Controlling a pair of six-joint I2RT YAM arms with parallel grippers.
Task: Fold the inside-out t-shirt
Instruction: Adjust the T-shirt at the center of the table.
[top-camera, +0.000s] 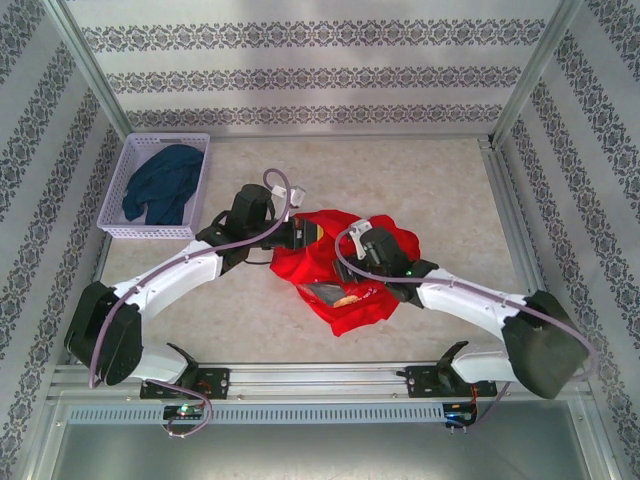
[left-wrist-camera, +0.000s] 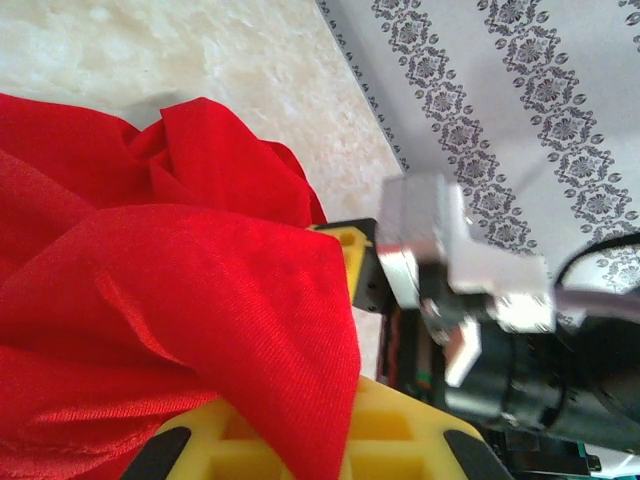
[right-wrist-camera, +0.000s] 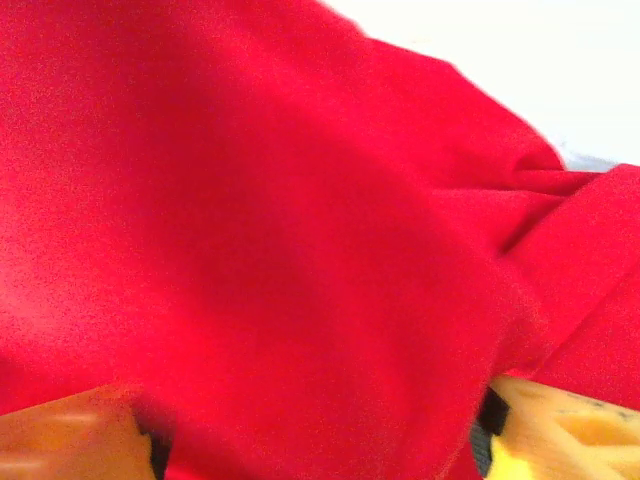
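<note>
Two grippers attend the bright red soft fabric t-shirt (top-camera: 335, 275), bunched at the centre of the pale marbled table (top-camera: 430, 190). The left gripper (left-wrist-camera: 310, 440) is clamped on a fold, and the right gripper (right-wrist-camera: 320, 440) stands wide with cloth draped across. Judged step: spreading flat, and the next move calls for the right gripper to grasp an edge.

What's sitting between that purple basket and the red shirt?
In the top view, the left arm's black wrist hangs over that stretch of table, between the basket and the t-shirt; beneath it the tabletop is bare.
</note>
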